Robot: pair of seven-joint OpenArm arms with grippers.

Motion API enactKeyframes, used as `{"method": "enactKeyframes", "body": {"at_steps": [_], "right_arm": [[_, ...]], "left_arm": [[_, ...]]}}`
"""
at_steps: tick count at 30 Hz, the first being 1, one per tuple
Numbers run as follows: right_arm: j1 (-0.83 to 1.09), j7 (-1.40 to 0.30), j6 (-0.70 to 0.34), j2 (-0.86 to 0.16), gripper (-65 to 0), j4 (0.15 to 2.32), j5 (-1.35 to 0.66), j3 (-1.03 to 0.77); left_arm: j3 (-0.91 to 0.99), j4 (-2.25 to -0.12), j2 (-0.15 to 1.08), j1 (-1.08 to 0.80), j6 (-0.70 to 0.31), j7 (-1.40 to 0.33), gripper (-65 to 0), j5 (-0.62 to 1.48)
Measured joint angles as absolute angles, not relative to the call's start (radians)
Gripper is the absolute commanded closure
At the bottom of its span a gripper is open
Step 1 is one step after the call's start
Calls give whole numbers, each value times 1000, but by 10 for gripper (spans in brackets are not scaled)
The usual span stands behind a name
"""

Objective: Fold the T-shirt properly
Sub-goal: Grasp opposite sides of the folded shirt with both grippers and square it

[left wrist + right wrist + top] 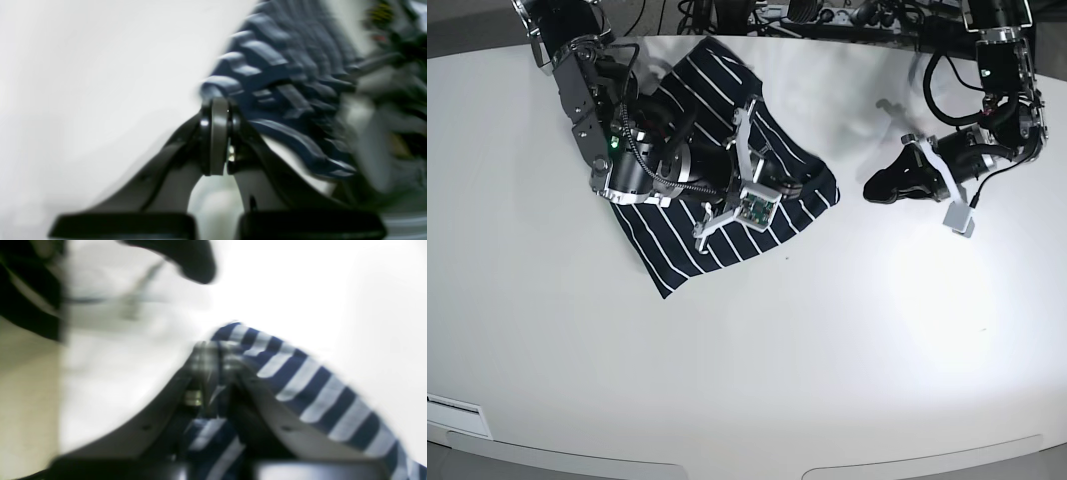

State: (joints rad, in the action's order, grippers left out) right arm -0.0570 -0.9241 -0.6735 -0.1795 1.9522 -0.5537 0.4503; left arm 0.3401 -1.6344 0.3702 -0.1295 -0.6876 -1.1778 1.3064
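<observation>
The T-shirt (697,230), dark with thin white stripes, lies bunched and partly doubled over on the far left part of the white tabletop (777,350), nowhere near a finished fold. Its lower corner spreads flat toward the near side, while the upper part is rumpled beneath the right arm.

The right pincer (799,187) sits above the shirt's right-hand edge. Seen from the right wrist, its jaws are still closing with striped cloth lying beyond them. That view is blurred, and whether it has a pinch of the hem or side edge, and just how much cloth is caught, if any, cannot be made out.

The left pincer (877,186) hangs well above bare tabletop just off that same edge, near the shirt but apart from it. Its jaws are shut on nothing; from the left wrist the pads meet, with the blue folds (267,66) lying beyond the tips.

By the look of things, the work is at an early stage: preparing to gather an edge so the garment can be spread or turned over, not a final crease.

The next move seems to call for the right arm to have a sure hold of an edge first. The left pincer would need to open and take a second hold on the near edge before any clean fold is possible. One pinch alone risks dragging the whole shirt into a heap.
</observation>
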Motion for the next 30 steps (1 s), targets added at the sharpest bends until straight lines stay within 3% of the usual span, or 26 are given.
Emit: {"method": "enactKeyframes", "body": {"at_steps": [3, 6, 10, 15, 25, 30], "right_arm": [[-76, -848, -569, -180, 0, 1952, -447, 394], [-81, -770, -520, -180, 0, 1952, -351, 326], [-93, -742, -531, -194, 0, 1917, -287, 287], [-185, -701, -570, -250, 0, 1727, -283, 290], [-363, -692, -673, -247, 0, 1332, -326, 290], [-360, -797, -694, -293, 0, 1310, -440, 291]], "left_arm": [[340, -1635, 386, -121, -690, -1276, 0, 1471], [340, -1652, 390, -117, -690, -1302, 0, 1456], [264, -1719, 390, -116, -690, -1297, 0, 1457], [47, -1884, 384, -114, -690, -1294, 0, 1455], [-363, -1917, 236, -114, -693, -1091, 0, 840], [-445, -1821, 253, -105, -677, -956, 0, 595]]}}
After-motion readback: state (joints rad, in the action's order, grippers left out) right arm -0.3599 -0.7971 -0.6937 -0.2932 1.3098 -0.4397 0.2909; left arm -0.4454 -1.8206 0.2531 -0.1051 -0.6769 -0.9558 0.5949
